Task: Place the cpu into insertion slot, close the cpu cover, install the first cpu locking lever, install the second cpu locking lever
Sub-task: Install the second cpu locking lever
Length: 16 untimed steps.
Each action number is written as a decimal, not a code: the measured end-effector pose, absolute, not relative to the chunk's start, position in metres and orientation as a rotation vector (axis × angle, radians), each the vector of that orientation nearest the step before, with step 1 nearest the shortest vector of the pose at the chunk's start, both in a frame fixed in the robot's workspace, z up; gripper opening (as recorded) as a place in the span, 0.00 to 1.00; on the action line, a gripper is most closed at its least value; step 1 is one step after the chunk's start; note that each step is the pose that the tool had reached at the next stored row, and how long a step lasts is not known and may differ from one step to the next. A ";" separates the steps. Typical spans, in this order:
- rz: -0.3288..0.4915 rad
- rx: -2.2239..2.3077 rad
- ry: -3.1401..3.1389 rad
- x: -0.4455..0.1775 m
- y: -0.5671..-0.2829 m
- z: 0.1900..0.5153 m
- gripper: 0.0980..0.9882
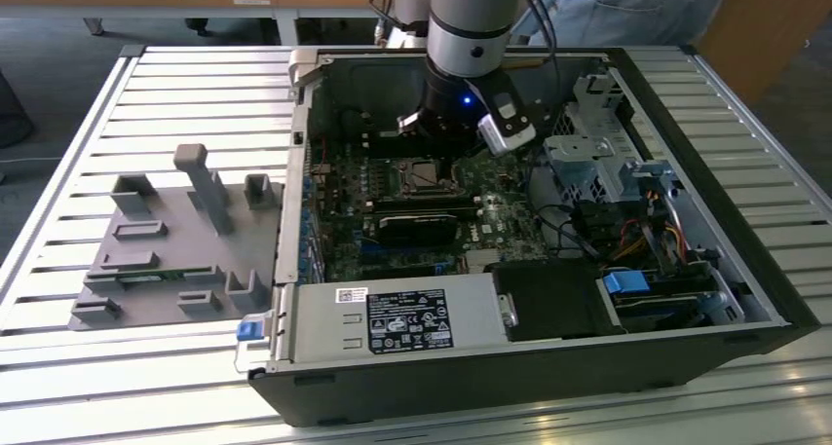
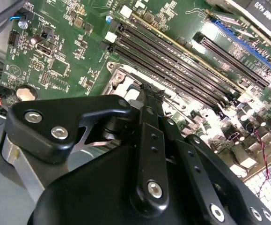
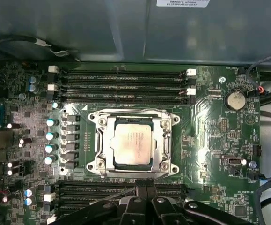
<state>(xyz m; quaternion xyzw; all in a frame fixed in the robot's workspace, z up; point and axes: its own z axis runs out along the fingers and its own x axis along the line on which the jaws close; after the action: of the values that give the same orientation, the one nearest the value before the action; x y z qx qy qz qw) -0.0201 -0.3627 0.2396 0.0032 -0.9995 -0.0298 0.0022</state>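
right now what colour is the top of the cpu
Dull silver-grey, with a warm tint; the cpu shows best in the first wrist view.

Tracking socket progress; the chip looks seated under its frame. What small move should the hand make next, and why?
Probably nudge the hand toward the near edge of the cpu cover: the cpu already sits under the closed cover, so the levers seem left.

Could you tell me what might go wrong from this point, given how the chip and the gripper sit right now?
1. The gripper sits right at the edge of the socket frame, beside the memory slots; a small drift could scrape them.
2. The chip lies in the frame's window; if it is not fully seated, pressing the frame could damage the socket.
3. Small capacitors crowd one side of the socket and could be knocked.
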 end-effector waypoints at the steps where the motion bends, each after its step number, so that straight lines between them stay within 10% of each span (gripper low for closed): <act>1: -0.094 0.010 -3.135 -0.020 -0.363 0.239 0.01; 16: -0.094 0.011 -3.135 -0.030 -0.366 0.239 0.01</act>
<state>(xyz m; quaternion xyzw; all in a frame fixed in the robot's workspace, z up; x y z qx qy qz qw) -0.0295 -0.3659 0.2387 0.0035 -0.9995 -0.0299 0.0026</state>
